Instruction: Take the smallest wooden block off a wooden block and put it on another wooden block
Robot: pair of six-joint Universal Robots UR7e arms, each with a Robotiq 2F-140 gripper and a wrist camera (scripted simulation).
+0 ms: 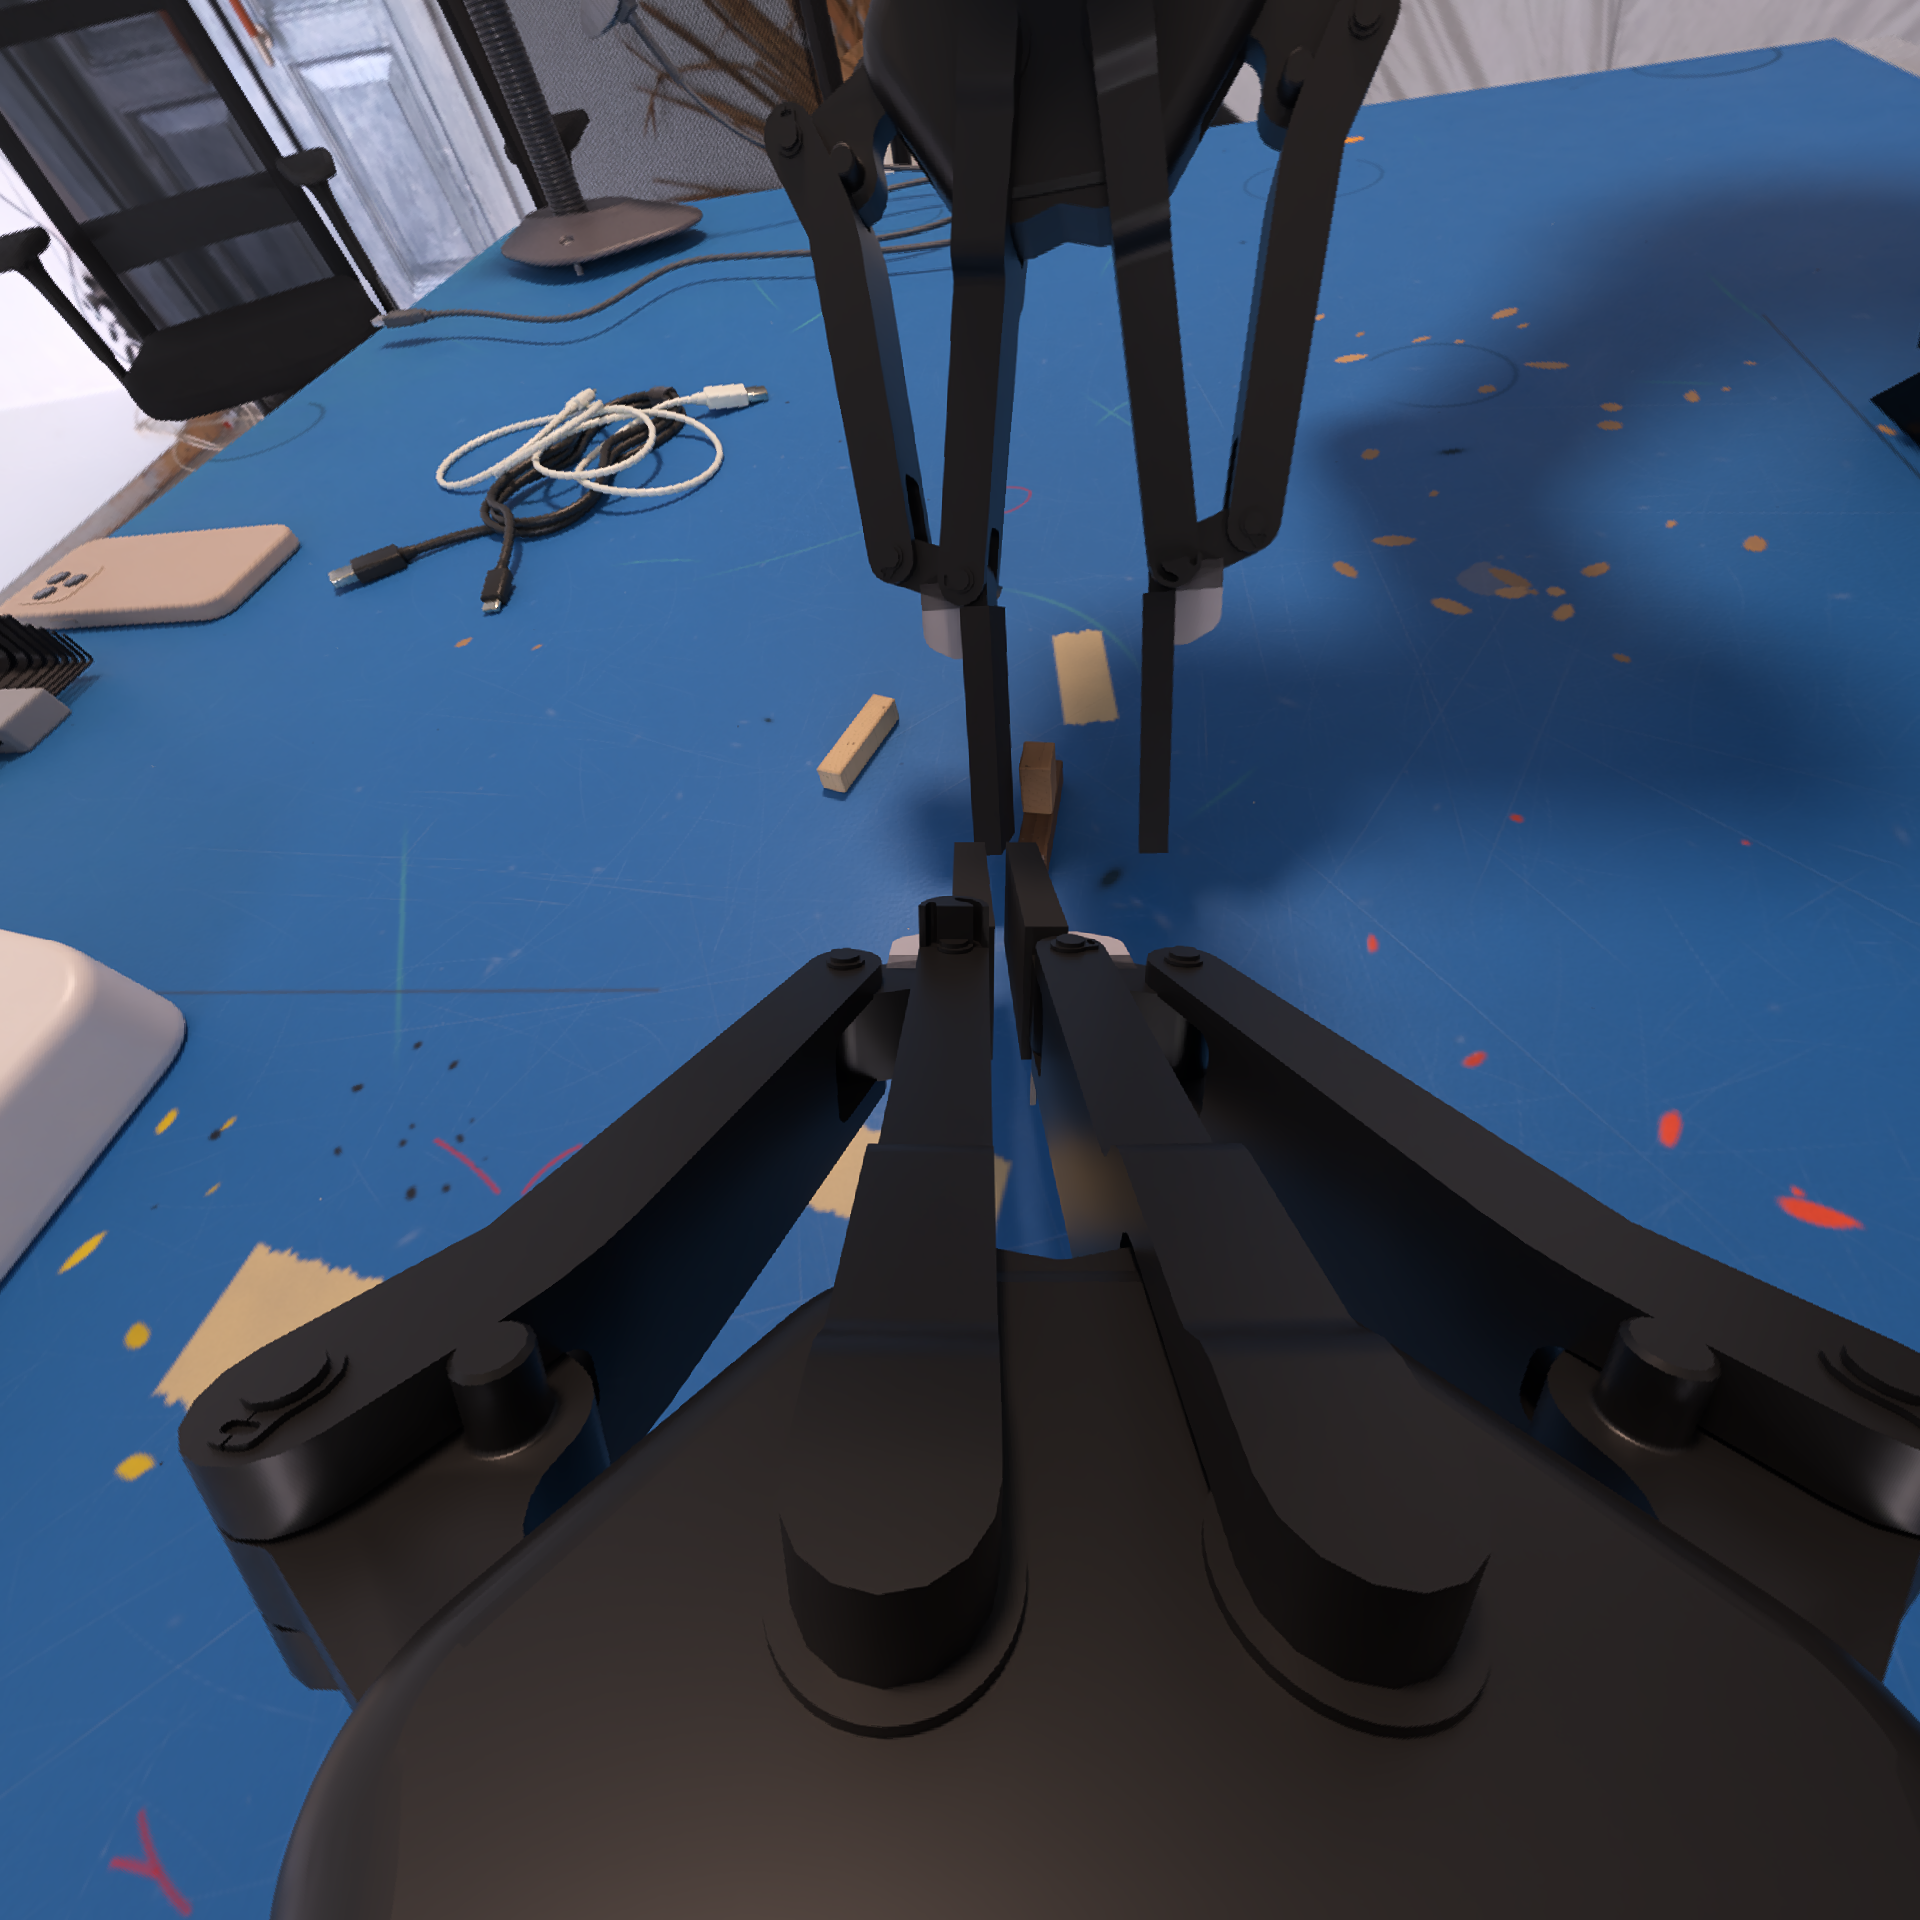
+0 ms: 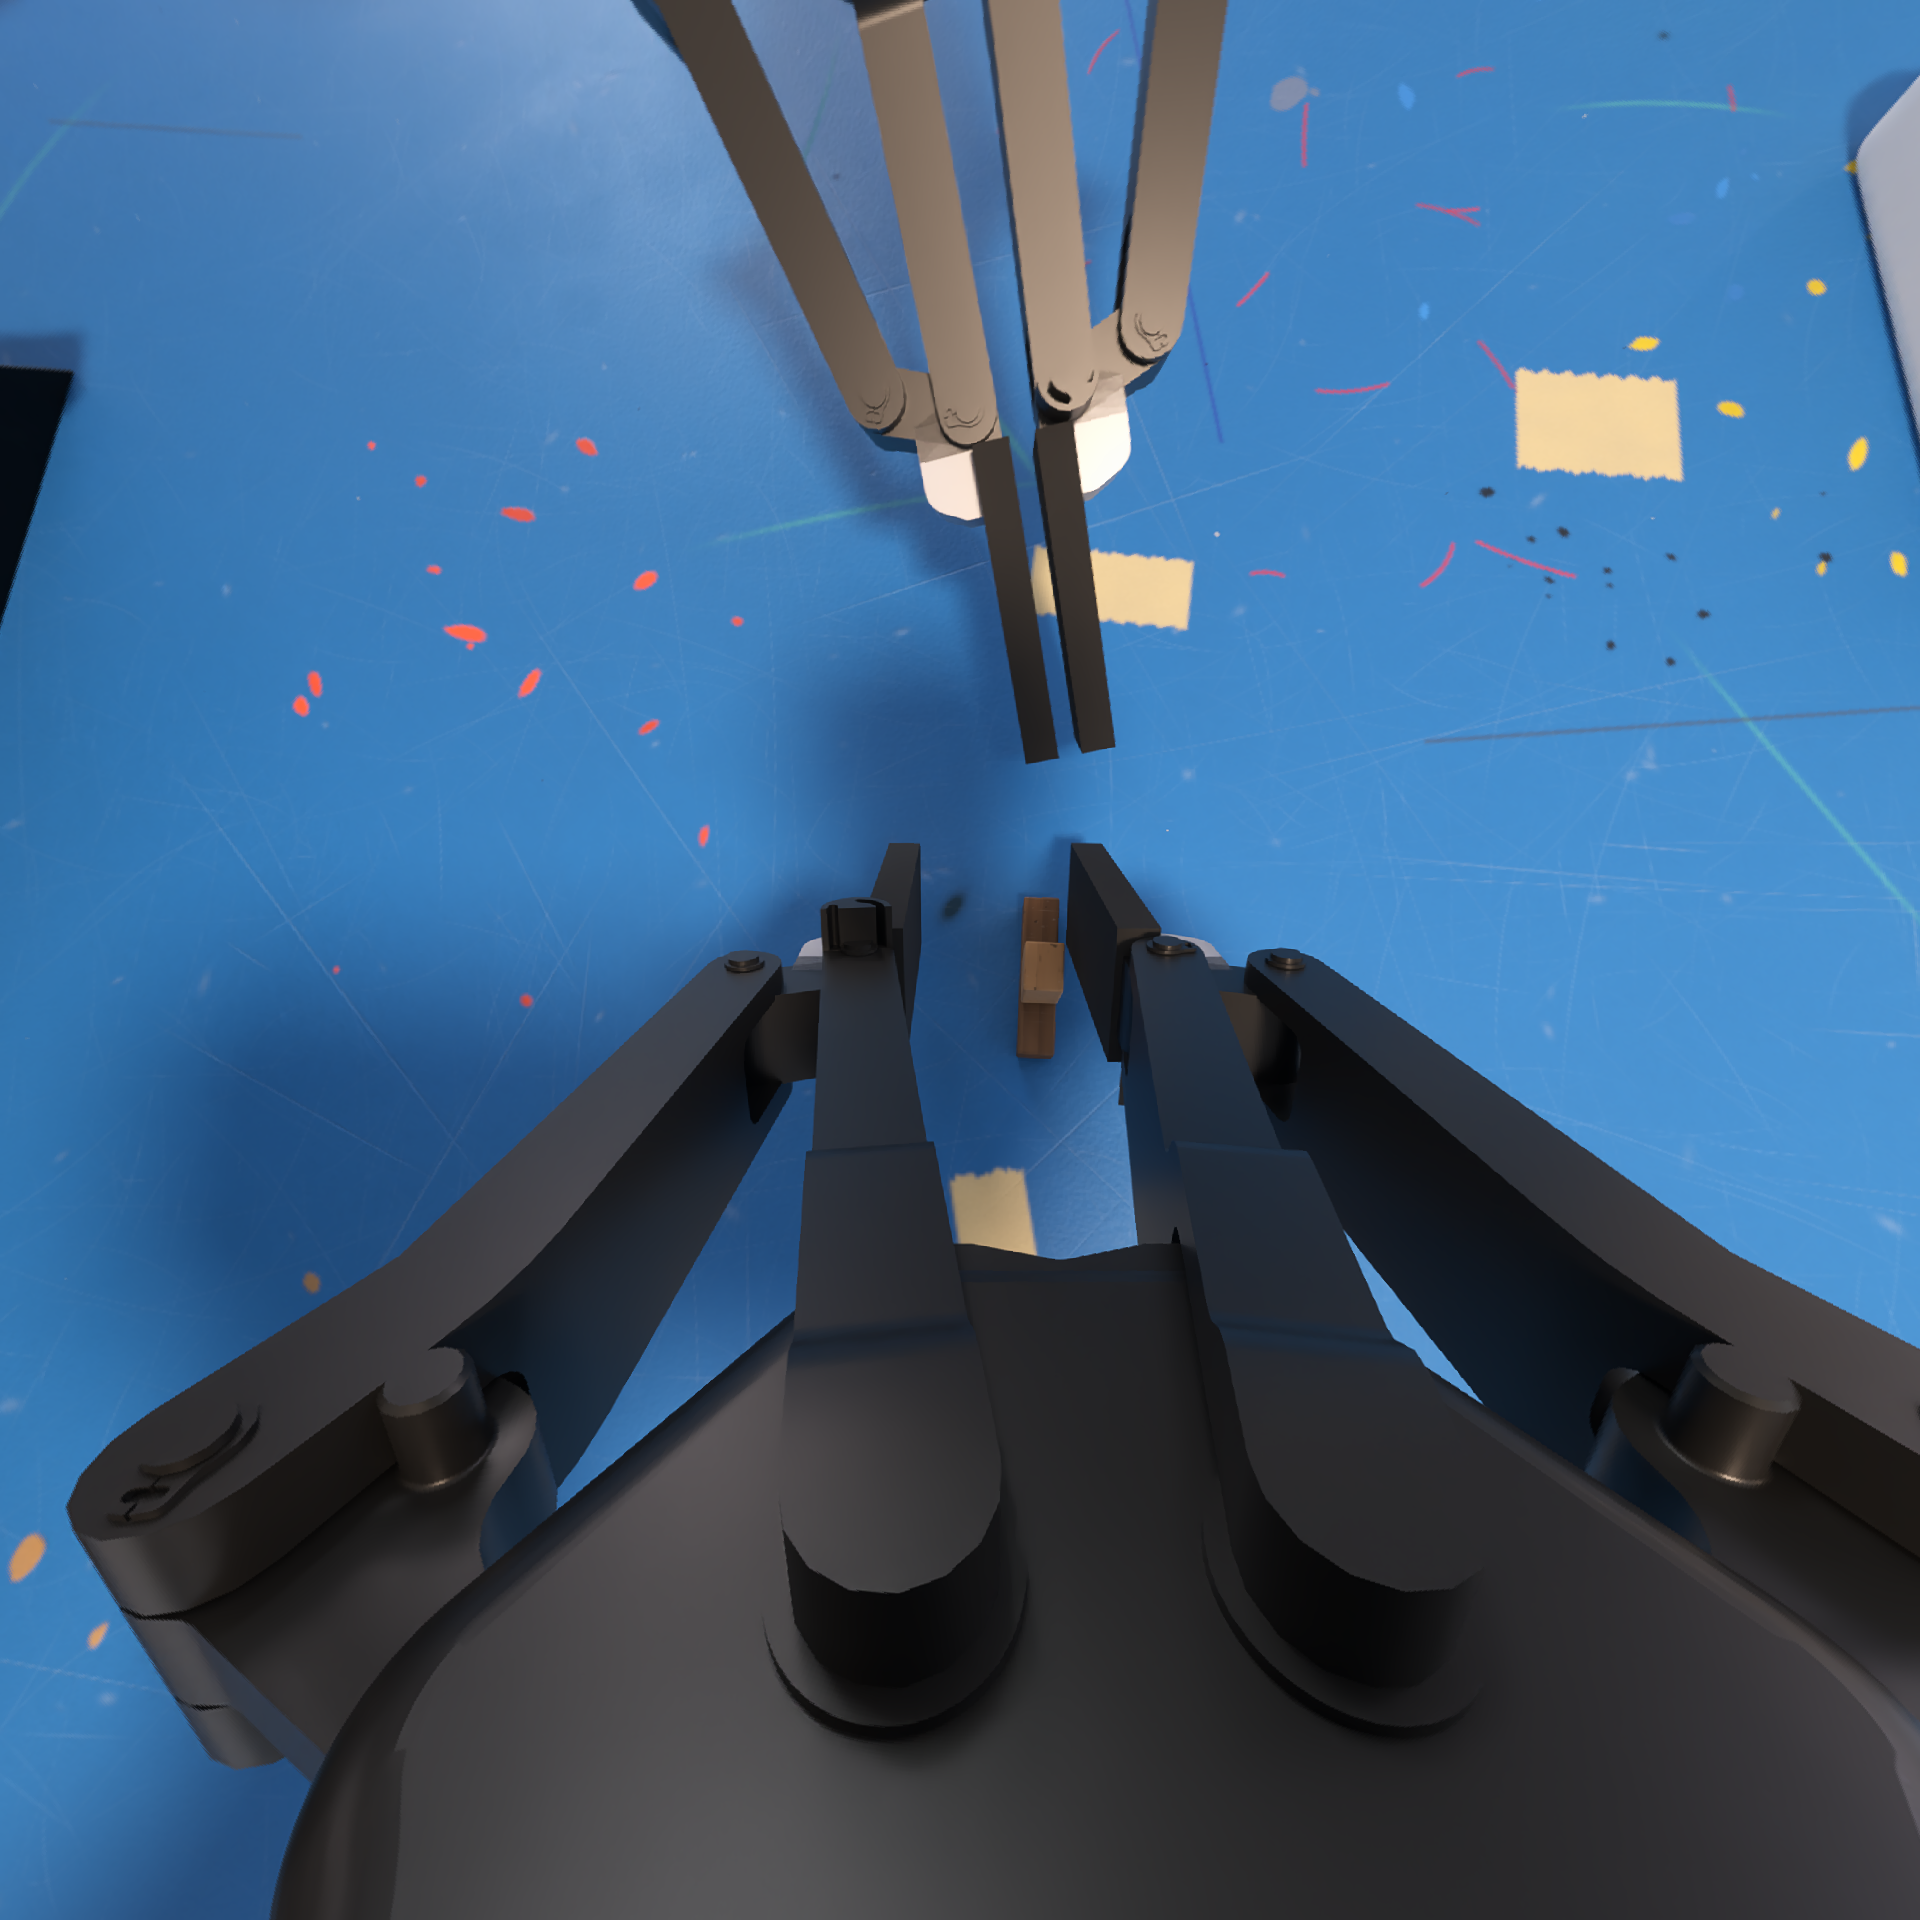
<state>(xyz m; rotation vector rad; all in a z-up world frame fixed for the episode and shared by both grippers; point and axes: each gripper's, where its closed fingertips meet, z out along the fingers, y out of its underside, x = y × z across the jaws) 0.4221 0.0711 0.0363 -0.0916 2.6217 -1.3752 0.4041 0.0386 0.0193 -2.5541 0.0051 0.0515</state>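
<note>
A small light-brown block (image 2: pixel 1042 971) lies lengthwise on a longer dark-brown block (image 2: pixel 1037 1029) on the blue table. My right gripper (image 2: pixel 992 852) is open, with one finger on each side of this stack and the right finger close to it. In the left wrist view the stack (image 1: pixel 1037 790) shows between the right gripper's fingers (image 1: pixel 1070 847). My left gripper (image 1: pixel 997 857) is shut and empty. It hovers just in front of the stack, facing the right gripper, and also shows in the right wrist view (image 2: pixel 1068 750). A pale wooden block (image 1: pixel 857 743) lies alone to the left.
Coiled white and black cables (image 1: pixel 582 457), a beige phone (image 1: pixel 156 571) and a white object (image 1: pixel 62 1060) lie on the left side. A lamp base (image 1: pixel 603 223) stands at the far edge. Tan tape patches (image 2: pixel 1598 424) are stuck on the table.
</note>
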